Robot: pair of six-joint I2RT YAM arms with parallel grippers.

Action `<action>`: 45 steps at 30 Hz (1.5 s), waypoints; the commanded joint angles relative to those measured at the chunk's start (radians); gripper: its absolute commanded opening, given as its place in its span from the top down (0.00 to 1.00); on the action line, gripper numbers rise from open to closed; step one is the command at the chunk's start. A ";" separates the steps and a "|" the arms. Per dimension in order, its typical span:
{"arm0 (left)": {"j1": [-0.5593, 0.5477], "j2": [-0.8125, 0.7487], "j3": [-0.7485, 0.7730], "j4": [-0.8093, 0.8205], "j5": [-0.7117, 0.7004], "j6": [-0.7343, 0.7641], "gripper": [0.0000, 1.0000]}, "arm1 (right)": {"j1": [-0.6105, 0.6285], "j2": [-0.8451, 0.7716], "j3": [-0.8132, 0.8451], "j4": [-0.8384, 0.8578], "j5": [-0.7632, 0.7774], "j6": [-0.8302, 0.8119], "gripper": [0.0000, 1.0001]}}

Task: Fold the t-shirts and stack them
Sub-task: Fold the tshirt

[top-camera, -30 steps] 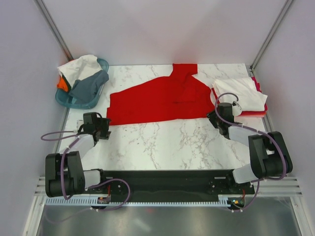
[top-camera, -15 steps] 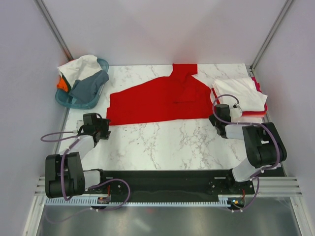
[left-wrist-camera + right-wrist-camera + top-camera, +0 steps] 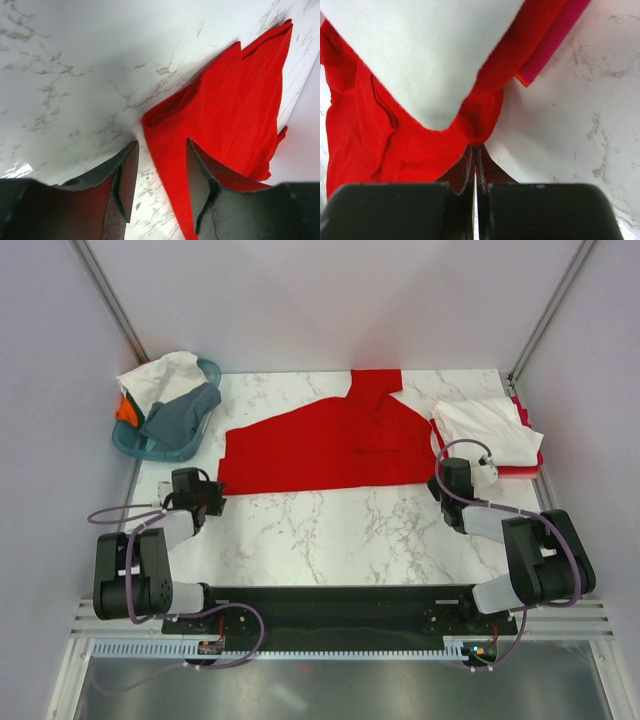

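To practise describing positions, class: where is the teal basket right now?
In the top view, the teal basket sits at the far left corner of the table, just left of the spread red t-shirt.

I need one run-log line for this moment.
left end effector: open at red t-shirt corner | right end effector: shut on red t-shirt corner

One t-shirt (image 3: 320,445) was laid spread across the centre of the bench (image 3: 340,530). A stack of folded t-shirts (image 3: 490,430) was set at its right; a basket (image 3: 135,445) holding loose t-shirts (image 3: 170,390) was placed at the far left corner.
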 commanded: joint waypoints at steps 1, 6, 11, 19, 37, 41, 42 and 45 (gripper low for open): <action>0.002 0.065 0.001 0.053 -0.006 0.016 0.50 | 0.007 -0.021 -0.022 0.026 0.016 0.007 1.00; -0.007 0.097 0.006 0.058 -0.017 0.004 0.52 | 0.016 -0.027 -0.019 0.028 0.011 0.010 1.00; -0.021 0.100 0.016 0.041 -0.035 0.010 0.67 | 0.024 -0.047 -0.018 0.020 0.017 0.013 1.00; -0.028 0.097 0.067 -0.022 -0.061 0.036 0.98 | 0.031 -0.076 -0.002 -0.024 0.027 0.008 1.00; -0.002 -0.125 0.409 -0.330 -0.009 0.099 0.98 | 0.056 -0.305 0.356 -0.396 0.077 -0.016 1.00; 0.024 -0.196 0.541 -0.437 0.002 0.127 0.98 | 0.054 -0.357 0.501 -0.454 0.063 -0.074 1.00; 0.027 -0.222 0.573 -0.456 0.000 0.142 0.98 | 0.054 -0.363 0.568 -0.466 0.054 -0.088 1.00; 0.031 -0.277 0.688 -0.511 0.011 0.151 0.98 | 0.056 -0.394 0.680 -0.498 0.025 -0.136 1.00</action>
